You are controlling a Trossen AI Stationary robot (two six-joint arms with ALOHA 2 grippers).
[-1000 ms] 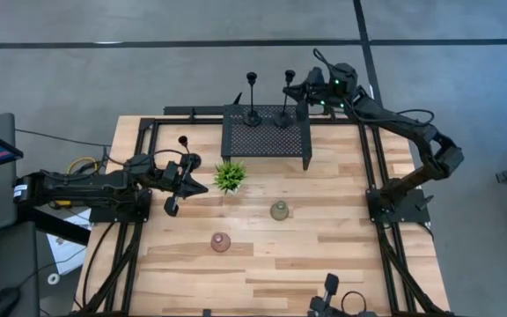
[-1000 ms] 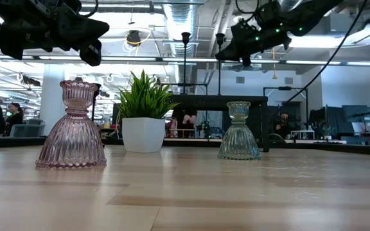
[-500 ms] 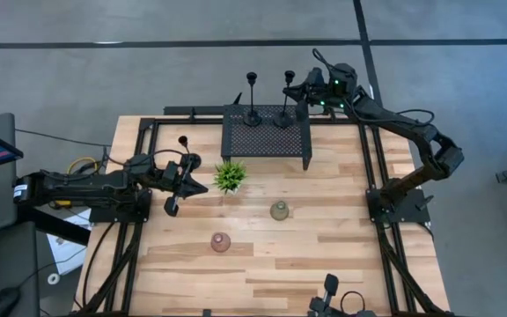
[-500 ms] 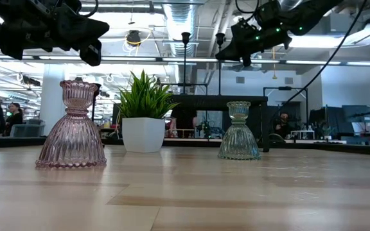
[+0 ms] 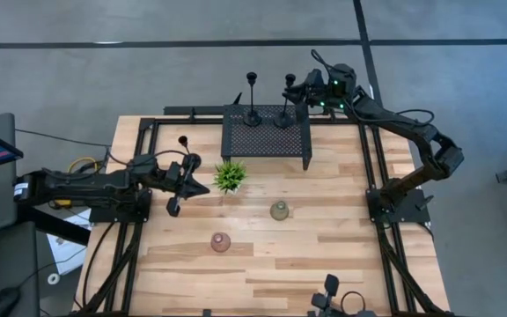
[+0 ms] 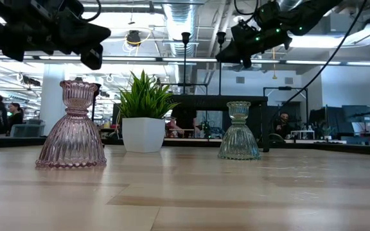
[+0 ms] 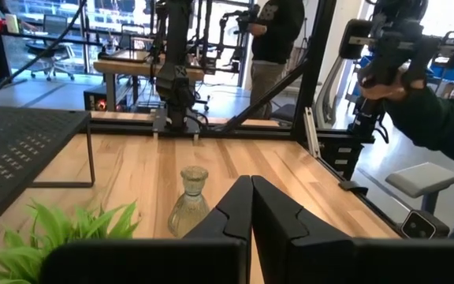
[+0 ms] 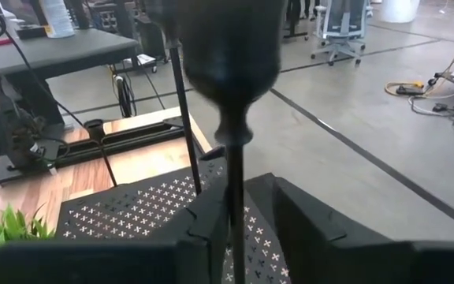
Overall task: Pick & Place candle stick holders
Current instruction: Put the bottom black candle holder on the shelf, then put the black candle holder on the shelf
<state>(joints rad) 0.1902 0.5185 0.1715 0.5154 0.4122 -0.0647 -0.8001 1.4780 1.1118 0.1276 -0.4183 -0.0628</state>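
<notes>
Two black candle stick holders (image 5: 252, 97) (image 5: 285, 99) stand upright on the mesh rack (image 5: 266, 132) (stems vertical); the right gripper (image 5: 299, 91), fingers parted around the right one's stem, releases; the left gripper (image 5: 194, 177) hangs closed over the table (image 5: 324, 255).

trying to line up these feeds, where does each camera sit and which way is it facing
High view: overhead, straight down on the table; both arms show, left gripper and right gripper.
Low view: table-top height, level across to the room; pink glass holder, arms overhead.
Left wrist view: past its own shut fingers toward the green glass holder.
Right wrist view: its fingers flank a black holder over the mesh rack.
Shared: plant in all four.
</notes>
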